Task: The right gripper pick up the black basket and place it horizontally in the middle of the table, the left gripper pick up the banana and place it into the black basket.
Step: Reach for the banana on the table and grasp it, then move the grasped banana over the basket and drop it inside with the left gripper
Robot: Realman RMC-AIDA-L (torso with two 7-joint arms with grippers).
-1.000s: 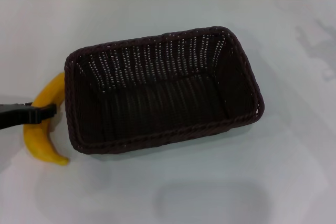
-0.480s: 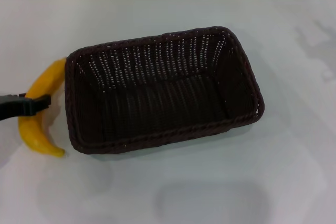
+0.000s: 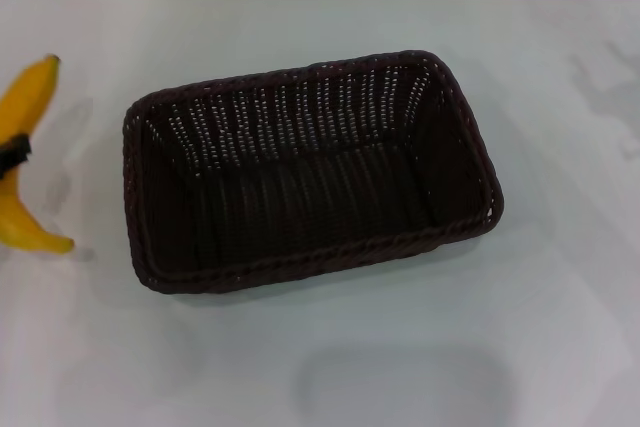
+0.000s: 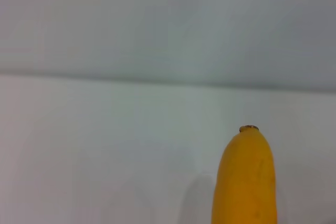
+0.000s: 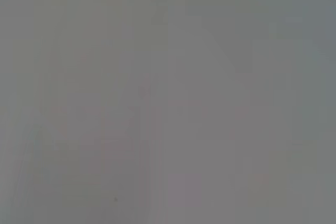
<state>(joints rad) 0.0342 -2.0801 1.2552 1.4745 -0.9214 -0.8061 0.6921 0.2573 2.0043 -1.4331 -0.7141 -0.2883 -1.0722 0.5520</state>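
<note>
The banana [image 3: 22,162] has moved since half a second ago: it was lying just beside the left end of the black basket [image 3: 310,182], and now it is up off the table [image 3: 560,327], standing more upright at the far left edge of the head view, well apart from the basket. The left gripper [image 3: 12,155] has pulled back too, and only a small black tip shows, clamped across the middle of the banana. The basket has stayed in the middle of the table, long side across. The right gripper is out of sight. No words or labels show anywhere
</note>
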